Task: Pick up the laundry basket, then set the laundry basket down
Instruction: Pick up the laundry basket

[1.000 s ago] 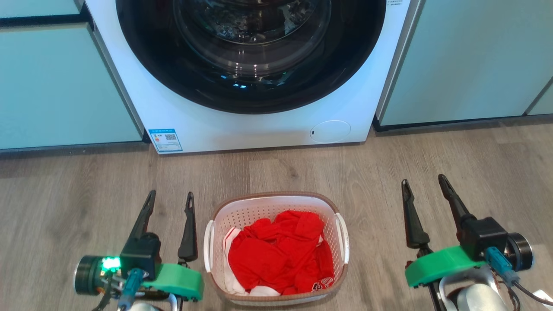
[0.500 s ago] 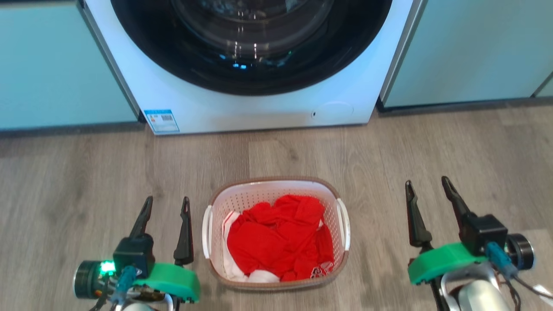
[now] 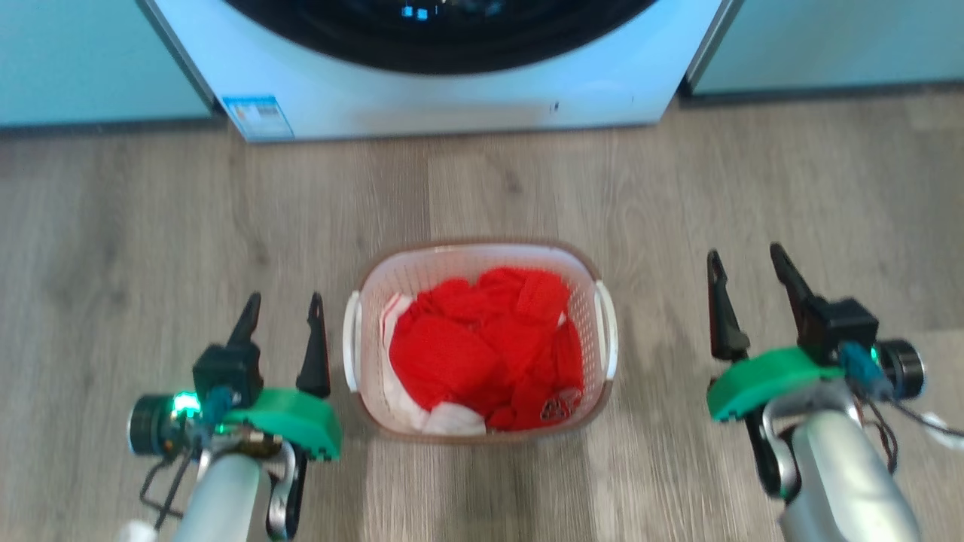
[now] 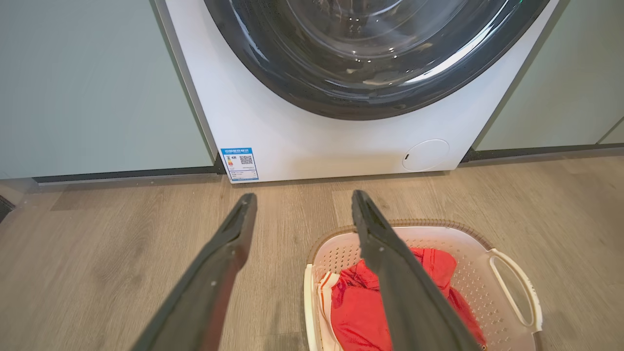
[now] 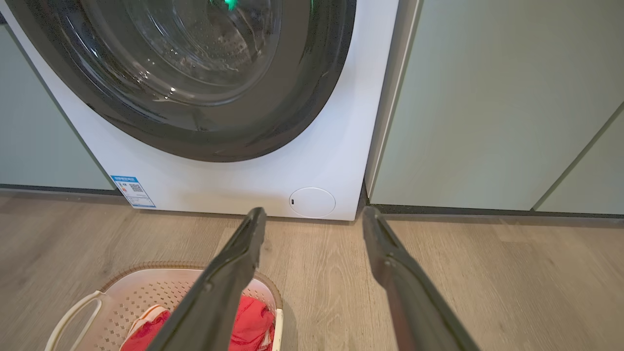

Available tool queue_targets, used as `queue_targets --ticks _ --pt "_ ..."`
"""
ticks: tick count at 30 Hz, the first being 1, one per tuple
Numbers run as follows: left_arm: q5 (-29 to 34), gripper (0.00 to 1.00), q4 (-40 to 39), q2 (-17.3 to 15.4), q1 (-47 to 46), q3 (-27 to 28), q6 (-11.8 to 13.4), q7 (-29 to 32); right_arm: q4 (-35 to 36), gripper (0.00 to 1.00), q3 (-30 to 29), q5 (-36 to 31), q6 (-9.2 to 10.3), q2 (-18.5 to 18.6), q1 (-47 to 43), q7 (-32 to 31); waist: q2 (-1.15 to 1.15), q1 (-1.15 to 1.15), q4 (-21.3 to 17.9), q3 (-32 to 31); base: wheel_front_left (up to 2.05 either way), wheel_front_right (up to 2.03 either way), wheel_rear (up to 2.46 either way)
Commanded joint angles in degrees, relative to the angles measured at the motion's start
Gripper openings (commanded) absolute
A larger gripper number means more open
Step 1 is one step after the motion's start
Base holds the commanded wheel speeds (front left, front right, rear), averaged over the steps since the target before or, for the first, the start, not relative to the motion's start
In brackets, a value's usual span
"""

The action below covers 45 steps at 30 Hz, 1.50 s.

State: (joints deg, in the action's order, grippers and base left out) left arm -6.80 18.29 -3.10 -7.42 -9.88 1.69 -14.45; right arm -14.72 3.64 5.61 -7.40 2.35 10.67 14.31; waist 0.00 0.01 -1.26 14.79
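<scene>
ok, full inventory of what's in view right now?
laundry basket: one, white with brown rim, on the floor before the washing machine
red clothing: a heap, red, in the basket
white cloth: some, white, under the red heap
washing machine: one, white with dark door, behind the basket
label: one, blue, machine's lower left corner
round flap: one, white, machine's lower right
cabinet fronts: pale green, either side of the machine
floor: grey-brown wood look
left gripper: dark fingers, open, beside the basket's left handle
right gripper: dark fingers, open, off to the basket's right
</scene>
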Motion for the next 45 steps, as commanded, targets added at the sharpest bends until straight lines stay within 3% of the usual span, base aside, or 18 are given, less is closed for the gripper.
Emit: queue_targets --ticks 1,20,28,45 --pt "-0.04 1.00 -0.35 0.05 -3.13 2.30 -0.16 -0.55 0.46 1.00 1.15 0.43 -0.09 0.53 2.82 0.69 0.00 -0.01 0.08 3.92 0.00 0.00 0.00" --pt "-4.71 1.00 18.14 0.22 -20.43 -2.62 -0.04 -0.55 -17.87 1.00 2.69 2.98 -0.09 0.53 18.72 0.69 0.00 -0.01 0.64 23.33 0.00 0.00 0.00" --pt "-6.37 1.00 25.48 0.22 -25.05 -5.38 0.41 -0.55 -22.30 1.00 4.22 4.12 -0.09 0.53 21.80 0.69 0.00 -0.01 1.55 27.71 0.00 0.00 0.00" --pt "-10.25 1.00 35.00 0.22 -33.05 -13.03 -1.76 -0.55 -27.08 1.00 6.20 3.97 -0.09 0.53 26.03 0.69 0.00 -0.01 3.36 34.53 0.00 0.00 0.00"
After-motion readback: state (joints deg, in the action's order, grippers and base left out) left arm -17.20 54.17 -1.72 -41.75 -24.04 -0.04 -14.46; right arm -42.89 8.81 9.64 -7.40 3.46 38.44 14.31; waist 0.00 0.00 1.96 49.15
